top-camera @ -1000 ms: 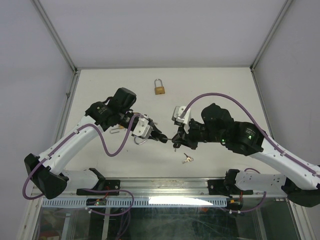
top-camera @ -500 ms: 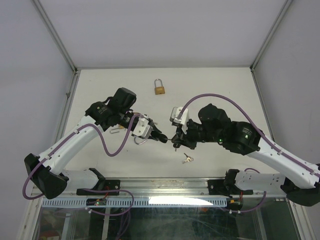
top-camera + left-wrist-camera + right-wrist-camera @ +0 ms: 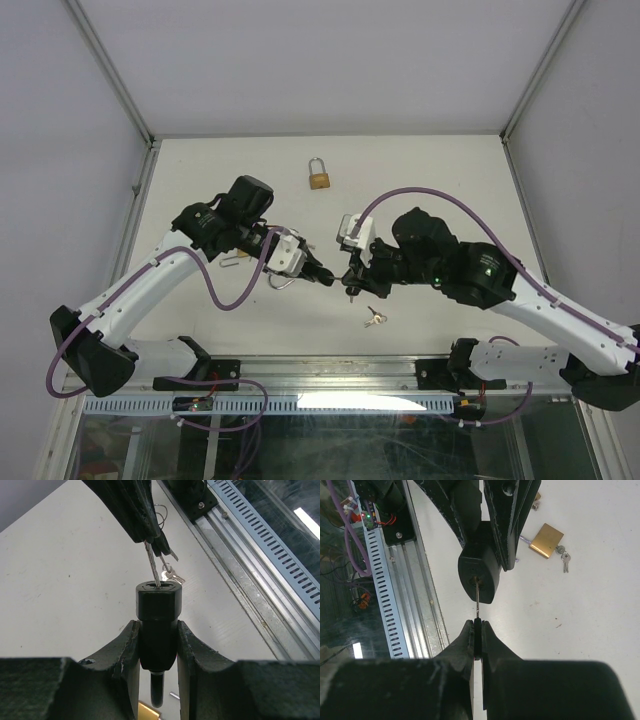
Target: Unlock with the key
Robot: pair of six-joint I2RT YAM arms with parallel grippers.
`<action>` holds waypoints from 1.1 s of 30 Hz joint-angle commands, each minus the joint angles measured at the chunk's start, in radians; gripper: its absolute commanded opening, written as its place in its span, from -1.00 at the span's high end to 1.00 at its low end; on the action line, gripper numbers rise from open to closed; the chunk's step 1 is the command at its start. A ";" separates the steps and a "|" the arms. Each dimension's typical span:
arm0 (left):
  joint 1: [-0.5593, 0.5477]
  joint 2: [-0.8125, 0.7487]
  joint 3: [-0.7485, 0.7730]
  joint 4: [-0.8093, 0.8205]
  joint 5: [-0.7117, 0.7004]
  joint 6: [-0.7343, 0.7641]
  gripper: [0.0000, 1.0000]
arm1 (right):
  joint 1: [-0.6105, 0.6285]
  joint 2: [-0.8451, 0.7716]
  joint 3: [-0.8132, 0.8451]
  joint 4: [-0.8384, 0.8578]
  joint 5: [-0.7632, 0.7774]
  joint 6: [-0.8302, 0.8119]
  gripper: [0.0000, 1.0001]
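My left gripper (image 3: 318, 275) is shut on a black padlock (image 3: 157, 600), holding its body between the fingers above the table with the keyhole end facing the right arm. My right gripper (image 3: 352, 279) is shut on the black head of a key (image 3: 477, 639). The key's metal blade (image 3: 477, 596) runs from the right fingertips into the keyhole of the black padlock (image 3: 479, 577). In the left wrist view the blade (image 3: 153, 566) enters the lock's top face. The lock's shackle points back between the left fingers (image 3: 157, 630).
A brass padlock (image 3: 319, 178) lies at the far middle of the table. Another brass padlock (image 3: 546, 540) with small keys lies under the left arm. A loose key bunch (image 3: 374, 320) lies near the front rail (image 3: 330, 368).
The right arm has shifted slightly left toward the left gripper, bringing the key closer in on the lock. The left arm has barely moved.
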 commanded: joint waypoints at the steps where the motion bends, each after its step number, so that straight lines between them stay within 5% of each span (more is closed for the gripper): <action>1: -0.020 -0.013 0.060 0.055 0.067 -0.011 1.00 | 0.005 0.019 0.037 0.049 0.054 -0.007 1.00; 12: -0.029 -0.029 0.038 0.152 0.014 -0.126 1.00 | 0.005 0.042 0.051 0.067 0.070 0.014 1.00; 33: -0.029 -0.030 0.010 0.282 -0.003 -0.273 1.00 | 0.005 0.021 0.029 0.098 -0.167 -0.076 1.00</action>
